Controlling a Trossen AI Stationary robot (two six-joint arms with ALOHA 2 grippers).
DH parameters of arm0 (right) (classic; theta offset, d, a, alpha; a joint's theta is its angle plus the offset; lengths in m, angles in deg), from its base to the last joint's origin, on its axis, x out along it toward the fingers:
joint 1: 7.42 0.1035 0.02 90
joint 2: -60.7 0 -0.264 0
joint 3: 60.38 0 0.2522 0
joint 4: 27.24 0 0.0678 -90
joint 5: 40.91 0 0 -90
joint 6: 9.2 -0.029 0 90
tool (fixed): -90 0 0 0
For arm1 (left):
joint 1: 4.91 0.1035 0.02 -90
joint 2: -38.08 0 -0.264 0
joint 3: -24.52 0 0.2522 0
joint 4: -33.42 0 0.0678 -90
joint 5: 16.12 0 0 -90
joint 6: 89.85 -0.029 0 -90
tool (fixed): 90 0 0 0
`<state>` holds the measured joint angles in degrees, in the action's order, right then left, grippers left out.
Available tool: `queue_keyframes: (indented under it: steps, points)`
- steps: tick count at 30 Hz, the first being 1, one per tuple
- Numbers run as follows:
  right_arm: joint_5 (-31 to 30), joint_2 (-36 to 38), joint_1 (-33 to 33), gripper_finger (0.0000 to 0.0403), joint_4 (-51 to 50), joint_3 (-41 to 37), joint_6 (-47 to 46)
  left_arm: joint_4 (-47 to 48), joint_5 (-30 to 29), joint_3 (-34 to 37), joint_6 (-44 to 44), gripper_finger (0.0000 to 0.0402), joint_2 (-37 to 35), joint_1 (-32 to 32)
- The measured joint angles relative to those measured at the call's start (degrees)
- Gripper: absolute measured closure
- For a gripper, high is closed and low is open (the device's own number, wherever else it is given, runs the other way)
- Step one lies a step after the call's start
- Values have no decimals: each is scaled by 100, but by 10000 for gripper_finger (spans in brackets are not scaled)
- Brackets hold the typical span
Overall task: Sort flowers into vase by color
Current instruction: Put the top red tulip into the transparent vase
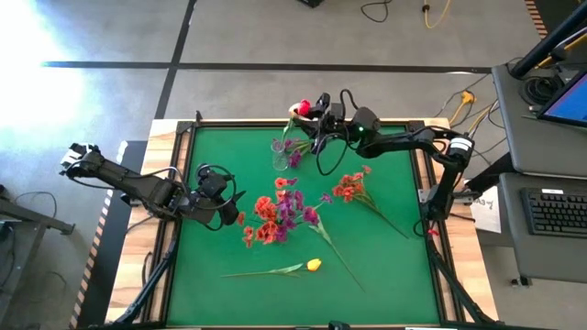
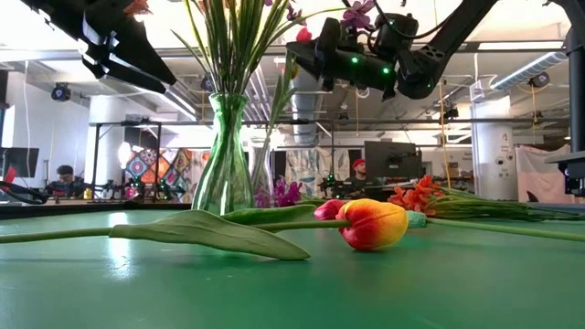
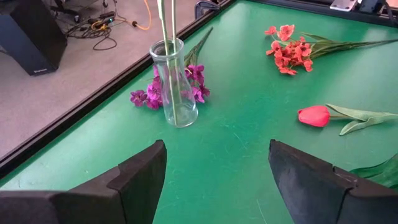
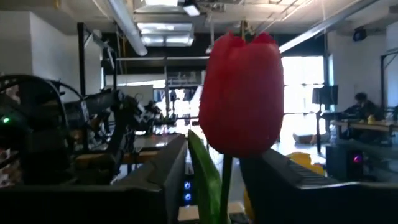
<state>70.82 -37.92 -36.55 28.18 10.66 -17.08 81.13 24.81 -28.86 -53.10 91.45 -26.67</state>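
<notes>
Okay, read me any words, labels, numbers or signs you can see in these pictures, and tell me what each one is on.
No text can be read in any view.
White paper beside the right arm's base: printed marks, too small to read.
Laptop screen at the right edge: too small to read.
Colourful poster in the room behind: pattern only, no legible words.

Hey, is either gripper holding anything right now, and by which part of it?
The left gripper is open and empty. The right gripper has the red tulip's green stem between its fingers just under the bloom, above the clear glass vase; whether it grips cannot be told.
</notes>
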Motion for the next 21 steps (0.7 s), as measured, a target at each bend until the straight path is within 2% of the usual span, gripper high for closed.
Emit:
queue_keyframes:
  steps: [13, 21]
  points:
    - [121, 391, 0, 120, -1736, 2, 436, 1, 1, 0, 0, 134, -1, 0]
    - [-82, 940, 0, 71, -3265, 4, 798, 2, 1, 0, 0, 134, 0, 1]
